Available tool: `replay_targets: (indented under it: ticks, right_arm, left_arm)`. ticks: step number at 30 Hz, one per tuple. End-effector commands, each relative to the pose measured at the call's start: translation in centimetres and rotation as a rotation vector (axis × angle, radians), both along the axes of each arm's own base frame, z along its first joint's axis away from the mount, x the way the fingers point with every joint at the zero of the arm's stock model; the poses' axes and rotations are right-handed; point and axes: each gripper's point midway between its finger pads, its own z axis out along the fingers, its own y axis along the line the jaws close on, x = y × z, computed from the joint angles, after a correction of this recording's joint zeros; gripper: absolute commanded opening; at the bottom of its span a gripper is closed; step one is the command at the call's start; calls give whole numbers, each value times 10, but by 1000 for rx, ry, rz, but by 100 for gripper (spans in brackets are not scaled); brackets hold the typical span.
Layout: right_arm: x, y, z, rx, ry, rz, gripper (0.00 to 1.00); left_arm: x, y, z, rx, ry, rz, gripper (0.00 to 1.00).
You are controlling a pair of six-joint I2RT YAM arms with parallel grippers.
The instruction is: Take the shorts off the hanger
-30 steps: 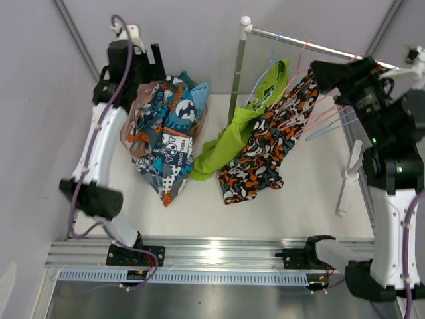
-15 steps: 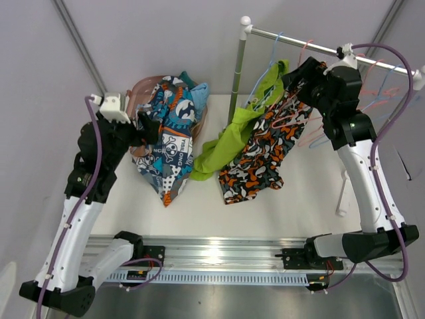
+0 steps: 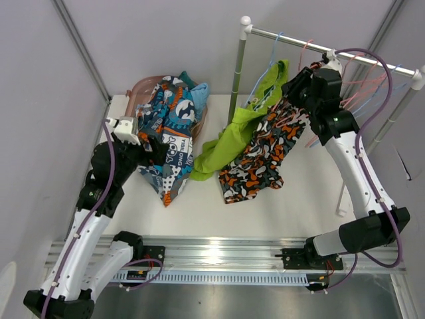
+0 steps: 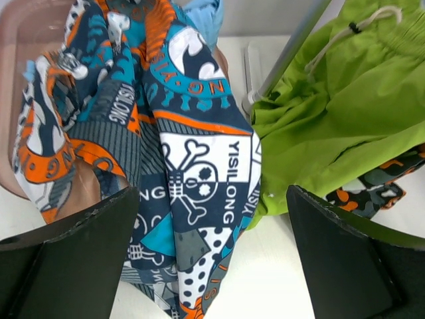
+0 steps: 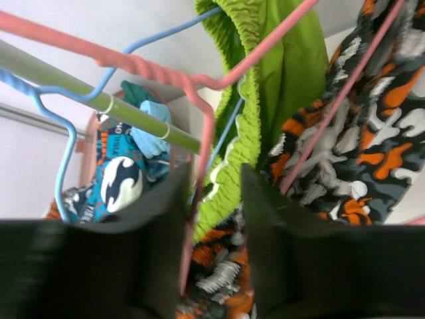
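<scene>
Lime green shorts [image 3: 262, 100] and black-orange-white print shorts [image 3: 265, 149] hang from the rail [image 3: 299, 41], their lower ends resting on the table. Cartoon print shorts [image 3: 169, 129] drape over a pink basket [image 3: 136, 90], with light blue [image 3: 200, 89] and teal fabric behind them. My right gripper [image 3: 294, 83] is up at the hangers. In the right wrist view its jaws [image 5: 212, 226] stand narrow around a pink hanger wire [image 5: 199, 193], the green waistband [image 5: 229, 179] and print fabric; blur hides any pinch. My left gripper [image 4: 209, 259] is wide open above the cartoon shorts' [image 4: 192, 173] lower edge.
The rack's green post [image 3: 238, 66] stands between basket and hanging shorts. Several bare pink and blue hangers [image 3: 355, 83] crowd the rail's right end. A white rack foot [image 3: 345, 193] stands at the right edge of the white table [image 3: 299, 212].
My left arm has come forward and down from the back of the basket to over the cartoon shorts, still open. My right arm has swung in to the hangers at the print shorts, and its jaws have narrowed.
</scene>
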Motion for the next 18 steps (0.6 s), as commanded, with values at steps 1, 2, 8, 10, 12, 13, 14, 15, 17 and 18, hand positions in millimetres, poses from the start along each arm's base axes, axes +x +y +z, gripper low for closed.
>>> replay_targets:
  ticks: [1,2,8,10,12,13,14,15,17,18]
  right_arm:
    - [3,2,25,14,-73,-14,31]
    - [2,0,25,12,-70,-26,25]
    - [-18,-13,41,23,-89,-73,0]
    - [-29,-16,53,37,-110,-76,0]
    - [-37,-15,64,59,-132,-70,0]
    - [-44,-16,72,72,-151,-66,0]
    - [-48,-15,78,88,-162,-65,0]
    - [-53,-14,87,103,-178,-64,0]
    - [-64,-14,102,145,-207,-66,0]
    - [-67,-13,106,161,-217,-64,0]
  left_arm:
    - [2,-12,11,-50,-59,-49,99]
    - [3,-13,10,-48,-56,-54,99]
    - [-9,-29,28,-57,-115,-168,99]
    - [-24,-52,48,-92,-162,-293,99]
    - [-40,-78,61,-115,-184,-415,99]
    - [-49,-91,76,-128,-223,-482,99]
    - [-56,-102,81,-131,-235,-534,99]
    - [-66,-123,80,-131,-229,-622,99]
    - [-85,-149,95,-143,-273,-735,99]
    - [-84,-161,94,-142,-264,-762,99]
